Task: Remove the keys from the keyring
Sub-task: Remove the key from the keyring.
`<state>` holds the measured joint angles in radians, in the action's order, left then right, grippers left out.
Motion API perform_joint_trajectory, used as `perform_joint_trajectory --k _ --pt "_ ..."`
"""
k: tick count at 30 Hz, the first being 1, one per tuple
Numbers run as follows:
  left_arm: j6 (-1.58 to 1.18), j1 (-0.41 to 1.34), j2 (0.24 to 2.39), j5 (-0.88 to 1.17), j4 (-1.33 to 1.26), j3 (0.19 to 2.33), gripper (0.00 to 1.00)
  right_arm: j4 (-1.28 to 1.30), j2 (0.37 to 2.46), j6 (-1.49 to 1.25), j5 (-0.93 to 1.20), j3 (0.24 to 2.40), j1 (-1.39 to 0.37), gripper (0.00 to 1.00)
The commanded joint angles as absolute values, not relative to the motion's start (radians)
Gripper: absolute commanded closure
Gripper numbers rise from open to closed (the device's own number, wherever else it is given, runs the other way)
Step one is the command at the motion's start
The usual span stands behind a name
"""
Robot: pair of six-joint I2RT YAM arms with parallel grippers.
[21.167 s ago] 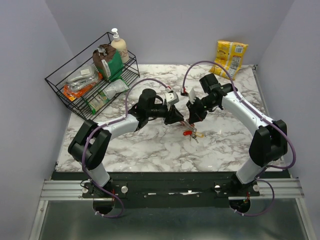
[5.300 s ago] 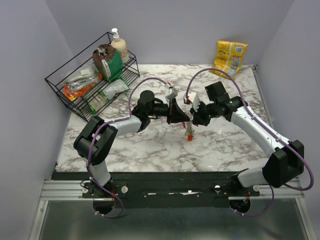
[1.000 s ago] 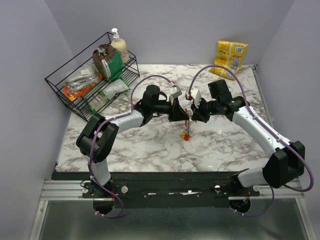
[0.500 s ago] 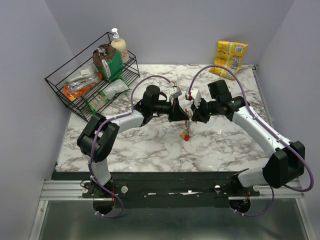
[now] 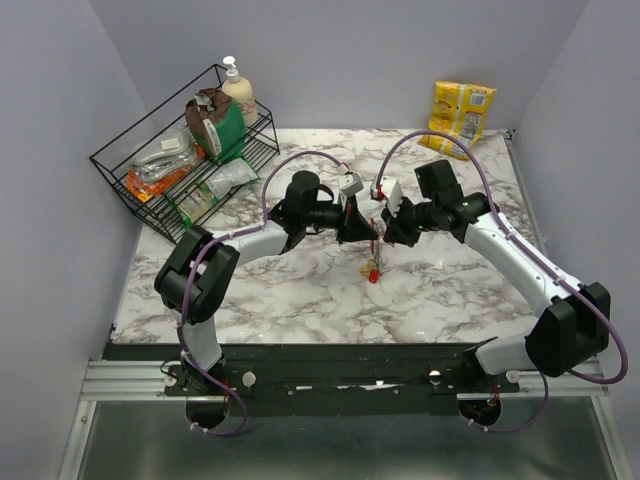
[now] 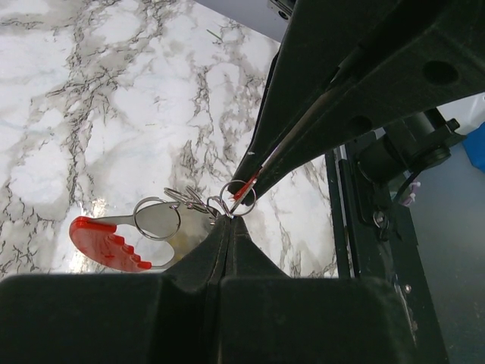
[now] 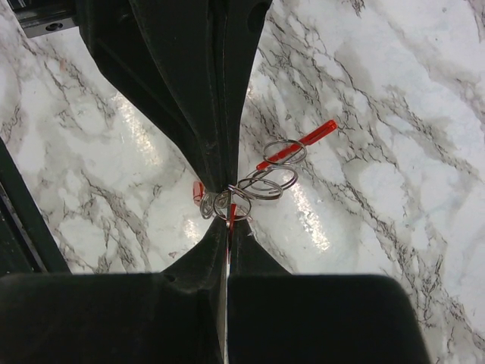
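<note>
Both grippers meet tip to tip above the marble table [image 5: 300, 290]. The keyring [image 6: 239, 199] is a small wire ring on a red strap [image 7: 232, 214]. My right gripper [image 7: 229, 225] is shut on that strap and ring. From the opposite side my left gripper [image 6: 229, 220] is shut on the wire rings where the bunch joins the keyring. The keys [image 6: 155, 221] hang below, among them a red-headed key [image 6: 106, 241]. In the top view the bunch [image 5: 372, 268] dangles just over the table under the two grippers. More rings [image 7: 271, 178] and a red piece [image 7: 318, 133] show beyond the tips.
A black wire rack [image 5: 150, 195] with packets stands at the back left, a soap bottle [image 5: 238, 90] at its far end. A yellow snack bag [image 5: 458, 115] lies at the back right. Purple walls close in the table on three sides.
My left gripper's jaws have closed on the rings over the last second. Both arms and the hanging keys stay in nearly the same place.
</note>
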<state>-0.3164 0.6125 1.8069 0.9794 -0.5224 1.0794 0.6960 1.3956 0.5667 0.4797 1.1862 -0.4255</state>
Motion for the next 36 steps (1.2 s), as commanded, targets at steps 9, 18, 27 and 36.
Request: perform_joint_trajectory --k 9,18,27,36 --pt "-0.469 0.591 1.79 1.098 -0.764 1.017 1.0 0.623 1.377 0.578 0.416 1.166 -0.367 0.94" --pt "-0.663 0.581 1.802 1.118 -1.023 0.98 1.0 0.661 1.413 0.617 0.455 1.161 -0.367 0.94" --pt "-0.654 0.581 1.809 1.097 -1.013 0.976 1.0 0.681 1.393 0.635 0.47 1.155 -0.368 0.93" --pt "-0.488 0.54 1.781 1.062 -0.793 0.992 1.0 0.601 1.391 0.569 0.371 1.138 -0.347 0.94"
